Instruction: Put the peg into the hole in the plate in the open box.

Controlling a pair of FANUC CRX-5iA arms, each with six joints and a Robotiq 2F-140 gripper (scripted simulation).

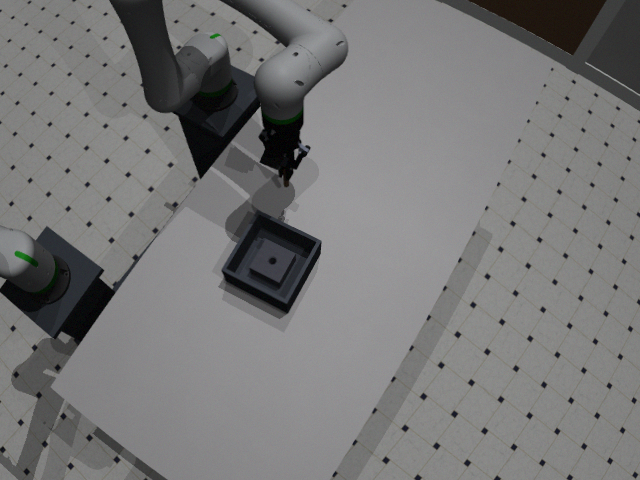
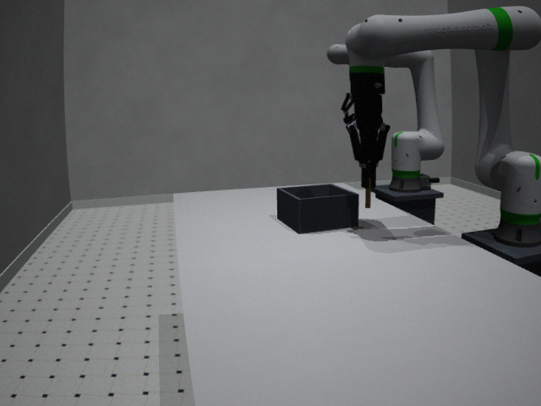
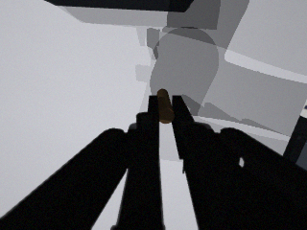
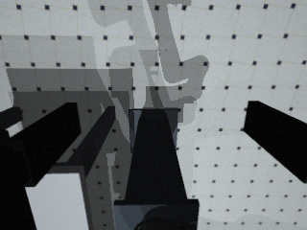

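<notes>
The left tool (image 1: 284,173) (image 2: 368,185) (image 3: 164,108) grips the peg (image 1: 286,179) (image 2: 368,200) (image 3: 163,103) above the surface (image 1: 392,206) (image 2: 279,305), right of the open box (image 1: 255,293) (image 2: 327,216) in the exterior view, its lower end left free, presumably so it can enter the plate's hole (image 1: 272,260).

left gripper (image 1: 285,175) (image 2: 368,185) (image 3: 165,103) pinched nearly shut, right gripper (image 4: 163,115) seemingly wide

lettering (image 2: 456,29): faint, too blurred to read | on: left arm (image 1: 305,59) (image 2: 419,35) | other text: none legible
</notes>
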